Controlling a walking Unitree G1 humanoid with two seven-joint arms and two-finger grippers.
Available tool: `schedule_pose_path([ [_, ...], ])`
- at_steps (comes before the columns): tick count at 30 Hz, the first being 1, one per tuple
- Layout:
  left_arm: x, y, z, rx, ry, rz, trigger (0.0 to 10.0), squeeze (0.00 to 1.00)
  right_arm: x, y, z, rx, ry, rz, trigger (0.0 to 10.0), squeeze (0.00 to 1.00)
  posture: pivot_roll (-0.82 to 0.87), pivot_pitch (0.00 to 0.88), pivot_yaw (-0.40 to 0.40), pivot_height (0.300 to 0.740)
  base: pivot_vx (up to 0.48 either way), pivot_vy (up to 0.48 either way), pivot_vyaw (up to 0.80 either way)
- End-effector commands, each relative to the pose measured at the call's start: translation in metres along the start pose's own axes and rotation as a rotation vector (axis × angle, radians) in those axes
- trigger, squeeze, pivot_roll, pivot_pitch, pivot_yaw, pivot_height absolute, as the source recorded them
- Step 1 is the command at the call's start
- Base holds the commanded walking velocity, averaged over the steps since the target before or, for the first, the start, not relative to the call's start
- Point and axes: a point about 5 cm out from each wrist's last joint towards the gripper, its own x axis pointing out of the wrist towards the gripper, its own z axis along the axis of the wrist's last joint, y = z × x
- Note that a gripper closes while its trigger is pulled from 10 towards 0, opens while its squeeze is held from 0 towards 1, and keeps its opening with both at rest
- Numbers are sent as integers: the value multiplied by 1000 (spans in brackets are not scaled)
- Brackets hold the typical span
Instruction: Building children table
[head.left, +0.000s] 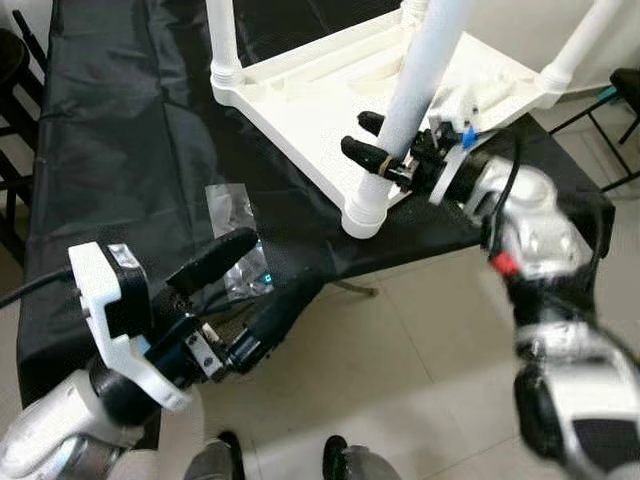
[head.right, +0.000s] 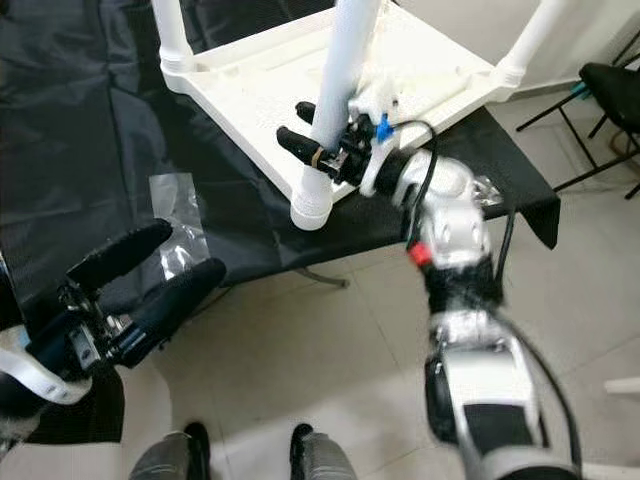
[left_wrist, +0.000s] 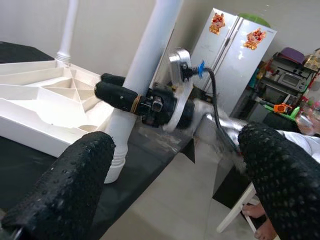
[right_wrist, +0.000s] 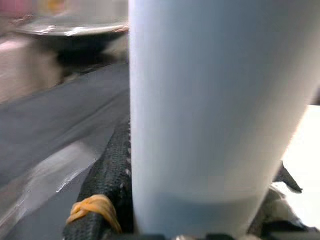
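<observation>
Your right tool is clamped around the white table leg, just above its socket at the near corner of the upturned white tabletop on the black-covered worktop. Your left tool hangs spread wide, holding nothing, at the worktop's near edge beside a plastic bag.

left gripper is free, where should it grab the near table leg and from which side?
Probably the bare shaft of the near white leg, above the right gripper, which is shut on it just over the corner socket. Come from the robot's left: the left gripper hangs open there, and the round, near-upright tube suits a sideways pinch.
</observation>
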Motion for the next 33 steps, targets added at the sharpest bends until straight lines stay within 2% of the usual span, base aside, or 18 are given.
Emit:
schedule_pose_path([
  [1, -1, -5, -1, 6, 16, -17, 10000, 0, -17, -7, -36, -25, 199, -127, 0, 0, 107, 329, -137, 740, 0, 0, 0],
  [2, -1, -4, -1, 8, 17, -14, 10000, 0, -30, 2, -49, -47, 244, -307, 0, 0, 104, 325, -135, 740, 0, 0, 0],
  [3, -1, -4, -1, 8, 17, -14, 10000, 0, -30, 2, -49, -47, 244, -307, 0, 0, 104, 325, -135, 740, 0, 0, 0],
  [5, 2, -2, 0, 15, 13, -18, 10000, 0, -39, 26, -67, -31, 294, -456, 0, 0, 117, 316, -123, 740, 0, 0, 0],
  [6, 2, -2, 0, 15, 13, -18, 10000, 0, -39, 26, -67, -31, 294, -456, 0, 0, 117, 316, -123, 740, 0, 0, 0],
  [10, 5, 0, 2, 17, 1, -30, 10000, 0, 2, 31, -61, -20, 237, -464, 0, 0, 99, 300, -113, 740, 0, 0, 0],
  [15, 6, 0, 0, 10, -2, -37, 10000, 0, 14, 28, -50, -20, 203, -465, 0, 0, 88, 294, -105, 740, 0, 0, 0],
  [16, 7, -1, 0, 5, -4, -42, 10000, 0, 17, 29, -45, 1, 176, -418, 10000, 0, 82, 299, -104, 740, 0, 0, 0],
  [19, 7, -1, 0, 1, -6, -46, 10000, 0, 18, 31, -41, 18, 162, -395, 10000, 0, 82, 299, -104, 740, 0, 0, 0],
  [20, 8, -2, -1, -1, -5, -49, 10000, 0, 20, 35, -35, 62, 138, -324, 10000, 0, 82, 297, -98, 740, 0, 0, 0],
  [21, 9, -3, -1, -4, -6, -52, 10000, 0, 19, 35, -26, 85, 95, -261, 10000, 565, 84, 301, -103, 740, 0, 0, 0],
  [22, 9, -3, -1, -4, -6, -52, 10000, 0, 19, 35, -26, 85, 95, -261, 10000, 565, 84, 301, -103, 740, 0, 0, 0],
  [23, 9, -3, -1, -5, -5, -54, 10000, 0, 18, 41, -18, 131, 57, -165, 10000, 1000, 85, 301, -104, 740, 0, 0, 0],
  [25, 9, -3, 0, -5, -4, -54, 10000, 0, 8, 34, -6, 152, 2, 19, 10000, 1000, 85, 306, -105, 740, 0, 0, 0],
  [27, 9, -4, 0, -4, -1, -54, 10000, 0, 4, 29, -5, 168, 1, 113, 10000, 1000, 95, 312, -109, 740, 0, 0, 0],
  [28, 8, -4, 0, -3, 2, -52, 10000, 0, 1, 16, -6, 121, 13, 151, 10000, 1000, 99, 314, -108, 740, 0, 0, 0],
  [31, 8, -5, 1, -3, 4, -50, 10000, 0, -2, 8, -7, 119, 30, 207, 10000, 1000, 99, 315, -108, 740, 0, 0, 0],
  [33, 5, -7, 1, -1, 13, -40, 10000, 0, -5, -12, -12, 52, 83, 279, 10000, 1000, 109, 328, -107, 740, 0, 0, 0],
])
